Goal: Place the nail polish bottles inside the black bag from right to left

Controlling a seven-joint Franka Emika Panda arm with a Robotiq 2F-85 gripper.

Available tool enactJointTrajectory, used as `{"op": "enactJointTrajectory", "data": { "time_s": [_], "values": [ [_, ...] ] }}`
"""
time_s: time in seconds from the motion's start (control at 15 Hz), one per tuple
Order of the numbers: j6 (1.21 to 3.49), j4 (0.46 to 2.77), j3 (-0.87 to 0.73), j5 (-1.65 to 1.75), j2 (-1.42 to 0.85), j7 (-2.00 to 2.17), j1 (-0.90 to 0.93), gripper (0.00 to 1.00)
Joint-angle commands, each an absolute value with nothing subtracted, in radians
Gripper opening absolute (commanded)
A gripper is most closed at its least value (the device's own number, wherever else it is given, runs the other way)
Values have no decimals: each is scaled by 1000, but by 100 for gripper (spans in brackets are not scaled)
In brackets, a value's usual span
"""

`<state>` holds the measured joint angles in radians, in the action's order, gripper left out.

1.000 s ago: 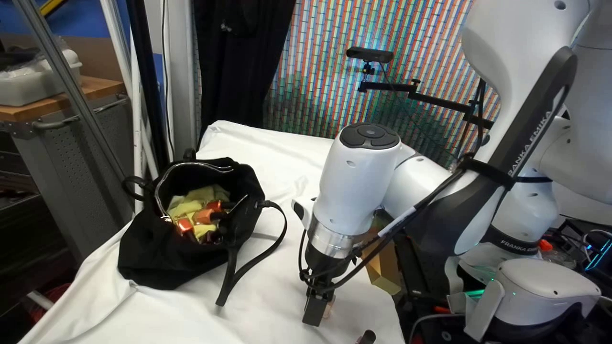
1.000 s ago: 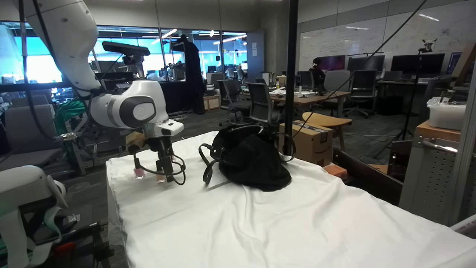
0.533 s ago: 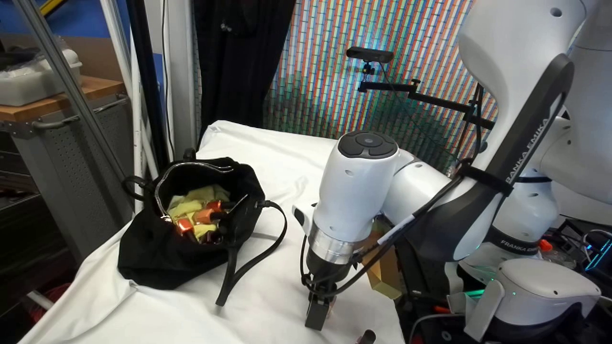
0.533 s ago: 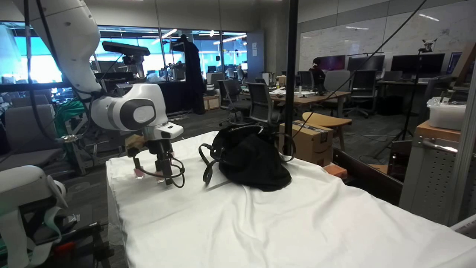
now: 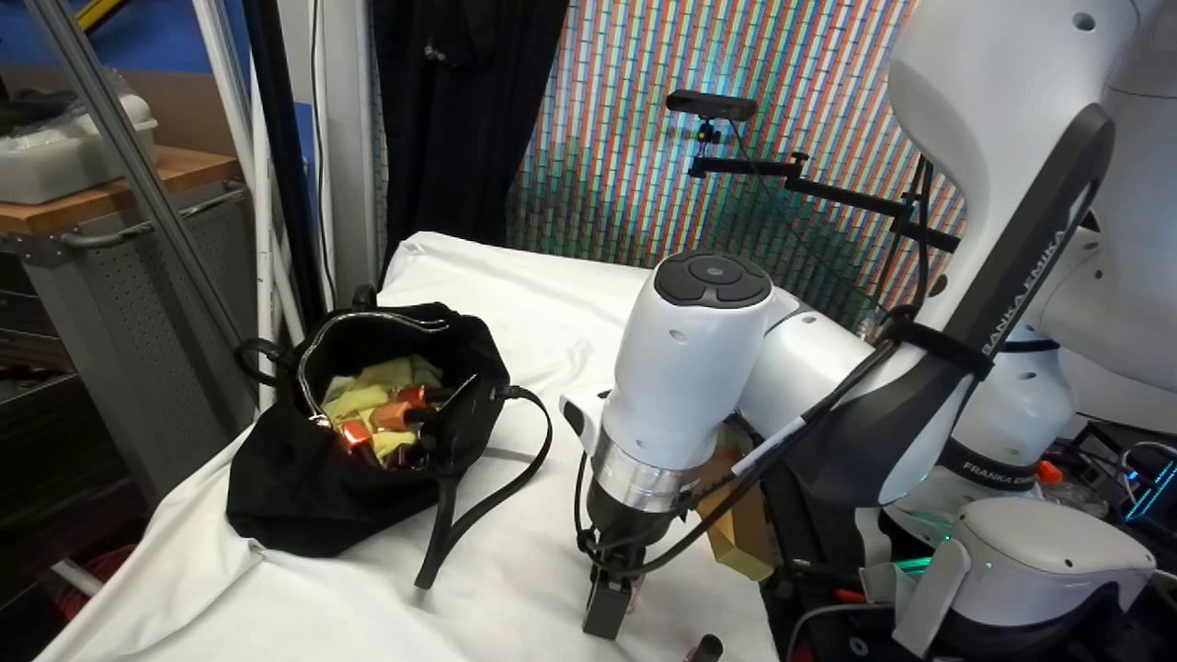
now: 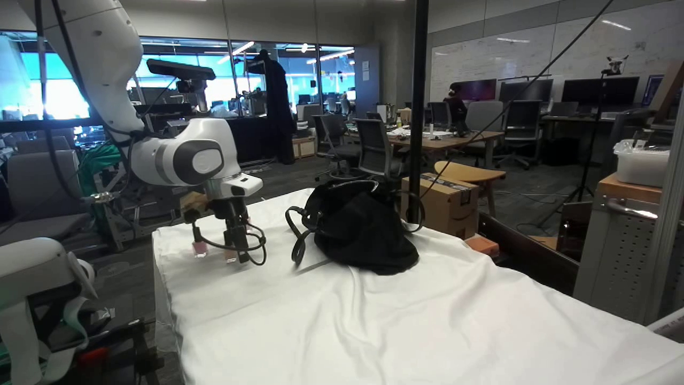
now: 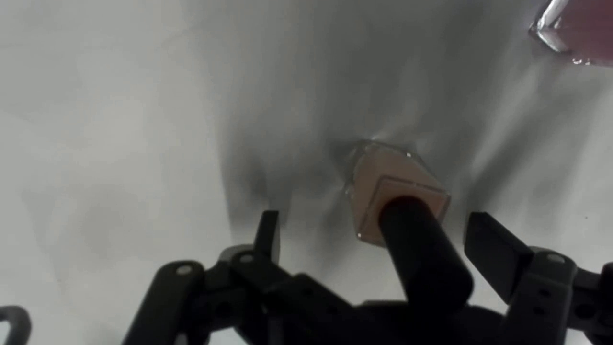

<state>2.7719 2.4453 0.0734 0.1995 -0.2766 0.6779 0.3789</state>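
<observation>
The black bag (image 5: 317, 506) sat slouched and open on the white-covered tabletop (image 5: 515, 616), showing a yellow-green lining (image 5: 363, 398). Inside the bag lay an orange bottle (image 5: 391, 416), a red-orange bottle (image 5: 354, 433) and a red bottle (image 5: 414, 396), all dark-capped. One strap (image 5: 435, 552) trailed from the bag over the tabletop, on the side toward the robot arm (image 5: 685, 368).

On that side, well apart from the bag, the end effector (image 7: 372, 232) pointed down with its fingers (image 7: 495, 254) spread. A pale pink bottle (image 7: 383, 165) with a black cap (image 7: 426, 258) stood upright between them, some space showing on either side of its body. Near it in the wrist view, also outside the bag, was a deep red bottle (image 7: 584, 33), cut off by the edge of that view. In an exterior view a dark-capped pink bottle (image 6: 200, 248) stood on the tabletop, farther from the bag than the end effector; whether this was the deep red one, I could not tell.
</observation>
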Motion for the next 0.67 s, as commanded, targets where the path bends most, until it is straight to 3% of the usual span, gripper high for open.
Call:
{"op": "enactJointTrajectory", "data": {
  "time_s": [0.0, 0.6],
  "values": [
    [2731, 2445, 46, 248, -231, 745, 424, 100],
    [2648, 2455, 76, 366, -186, 882, 429, 100]
  ]
}}
